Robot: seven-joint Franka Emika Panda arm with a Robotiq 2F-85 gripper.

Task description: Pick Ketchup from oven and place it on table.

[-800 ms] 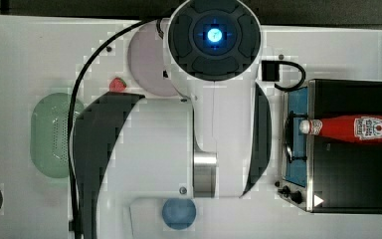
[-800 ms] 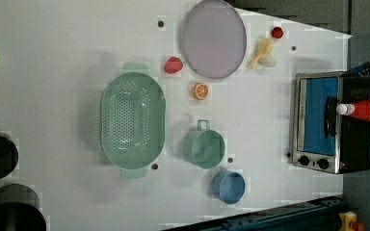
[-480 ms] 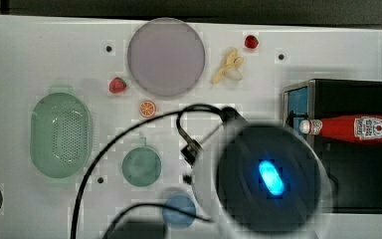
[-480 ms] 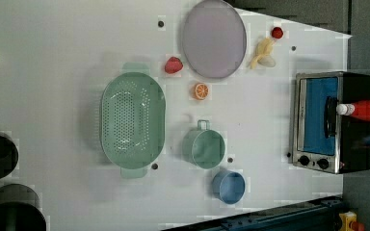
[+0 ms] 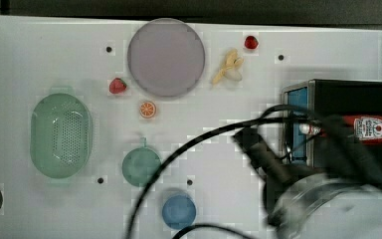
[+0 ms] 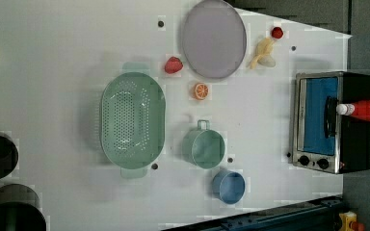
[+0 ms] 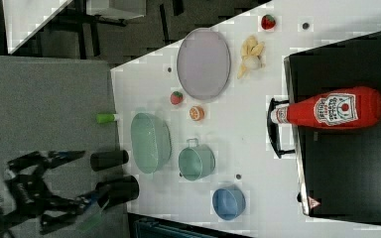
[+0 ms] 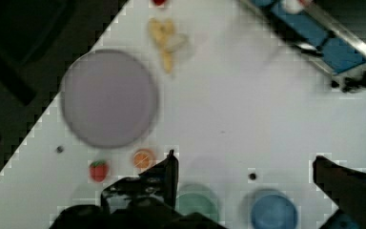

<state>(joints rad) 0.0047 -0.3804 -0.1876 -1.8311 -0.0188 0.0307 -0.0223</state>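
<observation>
The gripper point(image 8: 243, 174) shows in the wrist view as two dark fingers point(image 8: 164, 174) spread wide apart, nothing between them, hanging above the white table point(image 8: 248, 114).

Wrist view, running across from the fingers outward: a strawberry point(image 8: 98, 170) and an orange slice point(image 8: 143, 158) lie just beside one finger, the slice almost at its tip. Beyond them sits a round grey plate point(image 8: 108, 98), and past the plate a peeled banana point(image 8: 167, 42). Under the gap between the fingers are a green cup point(image 8: 198, 202) and a blue bowl point(image 8: 272, 211), close together. The oven point(image 8: 314, 33) is well away from the gripper, its blue glass door facing the table.

Top view, going from the top view's left to the top view's right: green colander point(image 5: 60, 135), green cup, blue bowl, then the blurred arm point(image 5: 323, 199) with its black cable point(image 5: 194, 144) looping across the table. The arm's body covers part of the oven front.

The ketchup point(image 5: 368, 129) lies on its side on top of the oven, cap pointing toward the door side. In the right view its label point(image 7: 333, 110) faces up, and the cap sits over the door handle point(image 7: 273, 128).
</observation>
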